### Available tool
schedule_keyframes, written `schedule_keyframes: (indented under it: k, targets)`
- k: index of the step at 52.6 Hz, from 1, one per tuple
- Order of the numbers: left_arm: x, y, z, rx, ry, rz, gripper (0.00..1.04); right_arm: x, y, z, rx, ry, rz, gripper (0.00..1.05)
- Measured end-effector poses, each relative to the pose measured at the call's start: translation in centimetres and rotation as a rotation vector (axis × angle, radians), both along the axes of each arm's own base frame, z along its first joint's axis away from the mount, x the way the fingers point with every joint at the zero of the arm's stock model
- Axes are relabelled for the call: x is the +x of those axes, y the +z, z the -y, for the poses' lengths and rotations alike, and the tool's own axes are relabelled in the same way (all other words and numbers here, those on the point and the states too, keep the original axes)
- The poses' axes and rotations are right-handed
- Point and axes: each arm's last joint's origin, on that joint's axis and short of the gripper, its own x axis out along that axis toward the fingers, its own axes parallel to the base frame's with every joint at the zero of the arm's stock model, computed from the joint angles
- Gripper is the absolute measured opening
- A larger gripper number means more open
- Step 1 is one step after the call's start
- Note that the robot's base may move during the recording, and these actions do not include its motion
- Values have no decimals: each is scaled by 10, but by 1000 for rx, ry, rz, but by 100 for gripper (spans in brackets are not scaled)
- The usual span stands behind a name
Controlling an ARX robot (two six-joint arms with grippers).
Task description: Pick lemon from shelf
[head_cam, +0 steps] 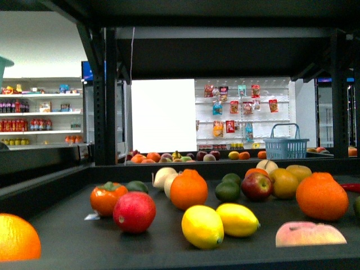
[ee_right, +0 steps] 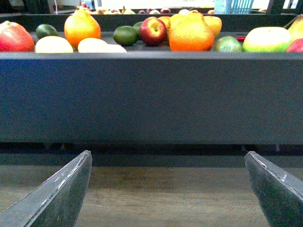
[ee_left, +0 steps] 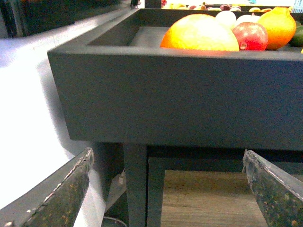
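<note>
The right end effector (ee_right: 167, 156) hangs wide open and empty, below the front wall of the shelf (head_cam: 73, 236) tray. The left end effector (ee_left: 166, 156), equally wide and empty, sits low by the tray's left corner. The lemon (head_cam: 202, 226) lies near the front rim around mid-tray, close against a second lemon (head_cam: 238, 219) on its right, with a red fruit (head_cam: 134, 212) just beside it on its left. The reach looks barely begun. To do it well, the right arm should probably clear the rim, then descend across the lemon's short width, easing one finger between the pair gently, since round fruit rolls when nudged
</note>
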Motion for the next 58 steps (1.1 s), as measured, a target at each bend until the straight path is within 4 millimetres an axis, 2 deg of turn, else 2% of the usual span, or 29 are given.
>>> schedule_keyframes:
  k: [58]
  targets:
    - [0,0,0,0,0,0,97,0,0,0,0,0,0,97]
